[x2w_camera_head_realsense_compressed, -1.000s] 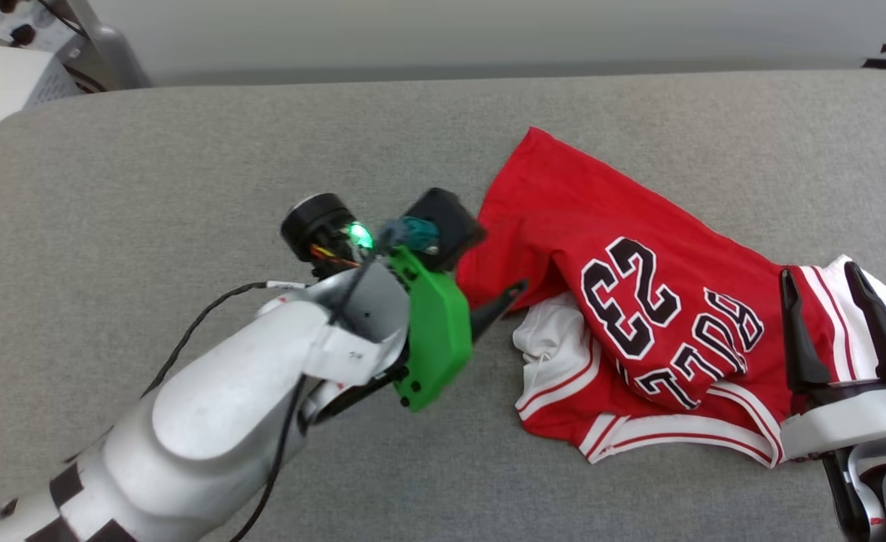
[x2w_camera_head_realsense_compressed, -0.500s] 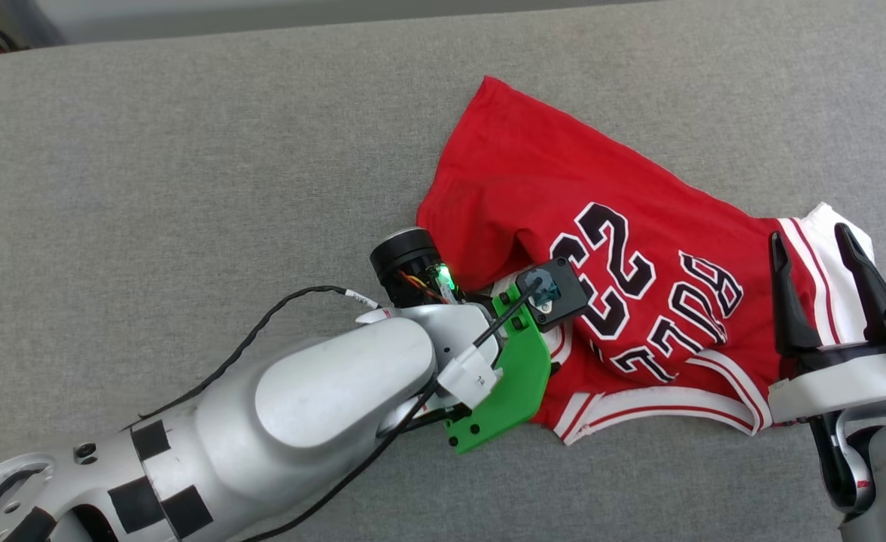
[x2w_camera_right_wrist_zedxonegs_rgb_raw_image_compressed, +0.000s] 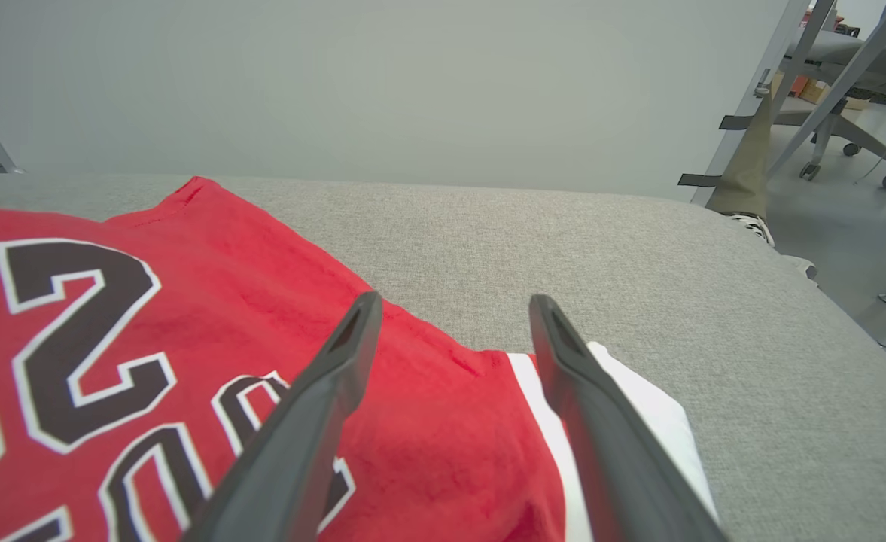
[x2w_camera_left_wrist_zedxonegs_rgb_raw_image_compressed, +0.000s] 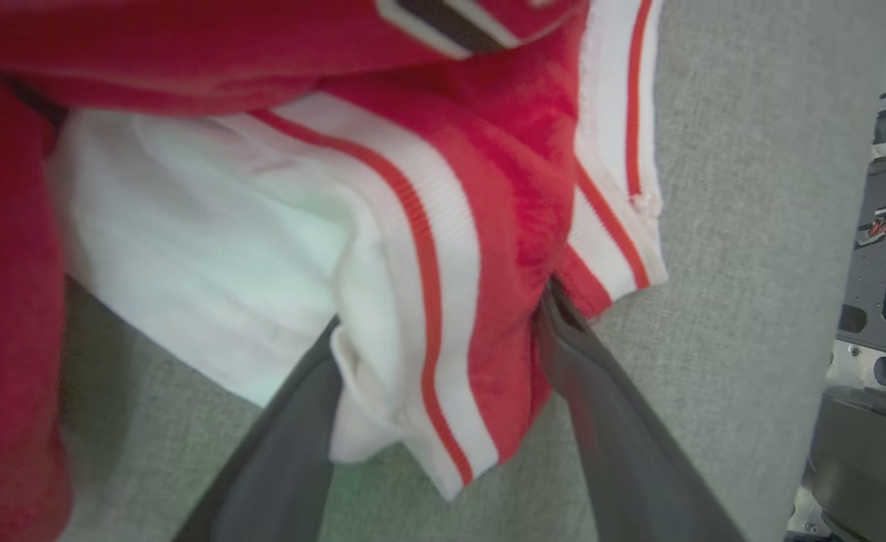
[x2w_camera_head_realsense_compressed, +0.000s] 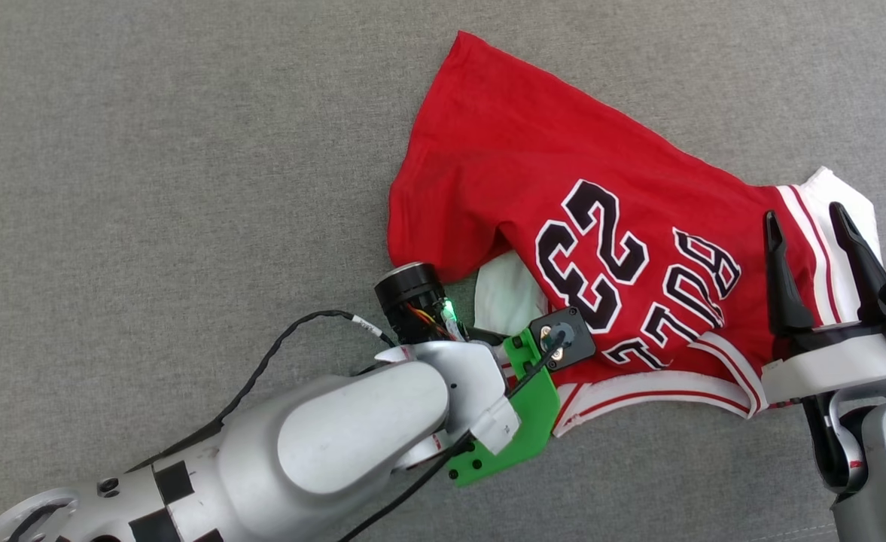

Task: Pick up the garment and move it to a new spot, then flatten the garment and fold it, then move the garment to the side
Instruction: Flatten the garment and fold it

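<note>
— Starting from the left, what's there?
— A grey table (x2w_camera_head_realsense_compressed: pixel 149 150). The left arm (x2w_camera_head_realsense_compressed: pixel 352 444) reaches in from the lower left, with a green bracket (x2w_camera_head_realsense_compressed: pixel 533 406) on its wrist.
— And its claw?
— The left claw (x2w_camera_left_wrist_zedxonegs_rgb_raw_image_compressed: pixel 443 310) is down at the shirt's near edge. It is released: its fingers (x2w_camera_left_wrist_zedxonegs_rgb_raw_image_compressed: pixel 608 421) stand wide apart, one on each side of a bunched fold of white cloth and red-striped trim. The fold sits loosely in the gap, not squeezed.
— Where does the shirt lie?
— The shirt (x2w_camera_head_realsense_compressed: pixel 518 165) lies crumpled on the table, right of centre, with one red corner pointing away from the robot. The black "23" (x2w_camera_head_realsense_compressed: pixel 592 252) faces up, with lettering beside it toward the right. A white patch shows under the red flap near the left wrist.
— And the right side?
— The right claw (x2w_camera_head_realsense_compressed: pixel 804 213) is over the shirt's right end, where the white striped sleeve (x2w_camera_head_realsense_compressed: pixel 826 184) sticks out. It's released too, fingers parted and pointing away from the robot. In its wrist view, one finger stands over red cloth and the other over the white sleeve. The tips don't touch the cloth.
</note>
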Controlling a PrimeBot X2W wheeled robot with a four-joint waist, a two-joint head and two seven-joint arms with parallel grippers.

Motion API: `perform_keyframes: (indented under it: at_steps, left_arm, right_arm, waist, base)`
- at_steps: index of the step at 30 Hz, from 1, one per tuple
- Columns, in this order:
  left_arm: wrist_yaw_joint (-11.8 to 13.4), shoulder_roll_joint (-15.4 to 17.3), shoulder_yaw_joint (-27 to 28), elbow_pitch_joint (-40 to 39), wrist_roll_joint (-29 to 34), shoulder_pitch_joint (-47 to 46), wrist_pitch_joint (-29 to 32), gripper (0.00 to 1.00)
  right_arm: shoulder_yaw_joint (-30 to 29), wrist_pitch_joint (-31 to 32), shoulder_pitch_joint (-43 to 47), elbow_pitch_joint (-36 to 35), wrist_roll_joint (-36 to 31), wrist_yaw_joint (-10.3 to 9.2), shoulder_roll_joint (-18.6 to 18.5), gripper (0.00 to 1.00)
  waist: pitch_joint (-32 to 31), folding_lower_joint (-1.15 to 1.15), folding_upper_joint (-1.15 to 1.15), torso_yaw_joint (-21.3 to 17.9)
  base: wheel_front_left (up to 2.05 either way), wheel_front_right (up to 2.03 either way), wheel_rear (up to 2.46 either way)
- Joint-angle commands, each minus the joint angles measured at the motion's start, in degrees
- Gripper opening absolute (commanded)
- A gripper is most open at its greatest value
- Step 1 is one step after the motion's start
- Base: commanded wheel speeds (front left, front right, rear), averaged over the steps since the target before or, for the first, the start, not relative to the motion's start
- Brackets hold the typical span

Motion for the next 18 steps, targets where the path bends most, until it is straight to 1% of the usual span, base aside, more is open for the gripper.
perform_keyframes:
  at_steps: [1,4,6,9,12,15,18]
  left_arm:
    - [-0.2,0.6,-1.4,2.4,0.1,2.1,-0.7,0.0]
    - [-0.2,0.2,-1.4,4.1,-1.0,1.1,-4.5,0.0]
    - [-0.2,-0.2,-1.4,5.8,-2.0,0.0,-8.6,0.0]
    - [-0.2,-0.8,-1.0,8.7,-3.9,-1.6,-16.2,0.0]
    - [-0.1,-0.9,1.1,10.5,-4.7,-1.6,-22.4,0.0]
    - [1.3,0.1,3.1,10.6,-5.3,-0.3,-26.3,0.0]
    - [3.5,2.6,4.9,9.7,-5.9,1.8,-29.2,0.0]
  right_arm:
    - [-0.1,-0.5,-1.1,0.0,0.0,-0.03,0.2,1.0]
    - [-0.3,-0.5,-0.9,0.0,-0.1,-0.03,0.1,1.0]
    - [-0.4,-0.5,-0.6,0.0,-0.2,-0.03,-0.1,1.0]
    - [-0.7,-0.5,0.1,0.1,-0.3,-0.03,-0.3,1.0]
    - [-1.3,-0.5,1.2,0.2,-0.3,-0.03,-0.5,1.0]
    - [-1.8,-0.5,2.4,0.3,-0.3,-0.03,-0.5,1.0]
    - [-2.3,-0.5,3.7,0.4,-0.4,-0.03,-0.3,1.0]
  waist:
    - [-0.1,0.0,0.0,0.2]
    - [-0.9,0.0,0.0,0.9]
    - [-1.7,0.0,0.0,1.4]
    - [-3.6,0.0,0.0,2.4]
    - [-5.6,0.0,0.0,3.8]
    - [-7.5,0.0,0.0,5.1]
    - [-9.6,0.0,0.0,6.6]
  base:
    - [0.0,0.0,0.0]
    - [0.0,0.0,0.0]
    - [0.0,0.0,0.0]
    - [0.0,0.0,0.0]
    - [0.0,0.0,0.0]
    - [0.0,0.0,0.0]
    - [0.0,0.0,0.0]
